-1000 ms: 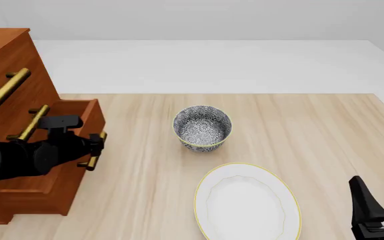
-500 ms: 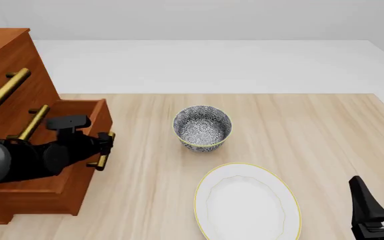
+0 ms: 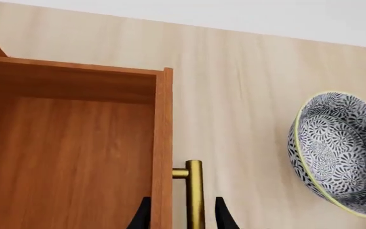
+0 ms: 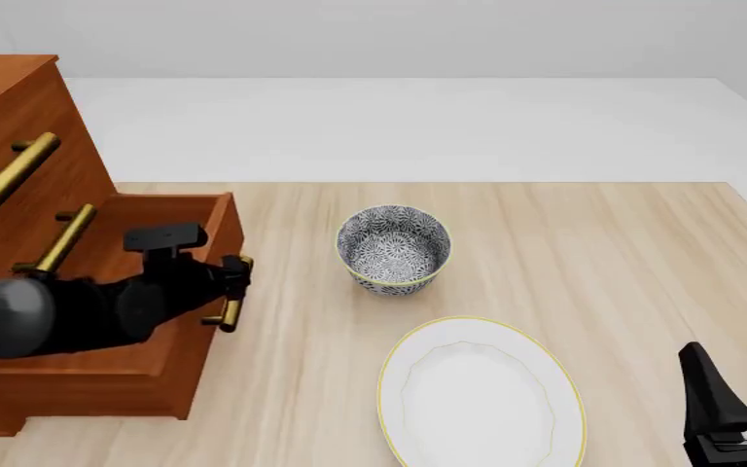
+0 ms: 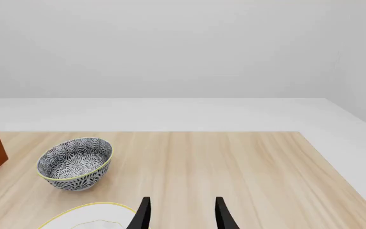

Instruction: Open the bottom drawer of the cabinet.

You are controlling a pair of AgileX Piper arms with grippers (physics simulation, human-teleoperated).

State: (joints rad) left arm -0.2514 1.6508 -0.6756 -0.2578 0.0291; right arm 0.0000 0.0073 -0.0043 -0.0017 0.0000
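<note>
The cabinet (image 4: 11,107) stands at the table's left. Its bottom drawer (image 4: 198,360) is pulled well out towards the bowl, and its bare wooden inside (image 3: 75,157) shows in the left wrist view. My left gripper (image 4: 233,288) is at the drawer's brass handle (image 4: 230,311). In the left wrist view the handle (image 3: 194,191) lies between the two fingers of the left gripper (image 3: 183,217), which stand wide apart with a gap on each side. My right gripper (image 4: 737,355) is open and empty at the near right corner, and it also shows in the right wrist view (image 5: 181,214).
A patterned bowl (image 4: 393,248) stands mid-table, a little right of the drawer front; it also shows in both wrist views (image 3: 339,152) (image 5: 75,163). A white plate with a yellow rim (image 4: 484,394) lies in front of it. The two upper drawers' handles (image 4: 11,170) stick out.
The bottom drawer has slid further out of the cabinet towards the bowl, and my left gripper has moved the same way with the handle. The right arm has not moved.
</note>
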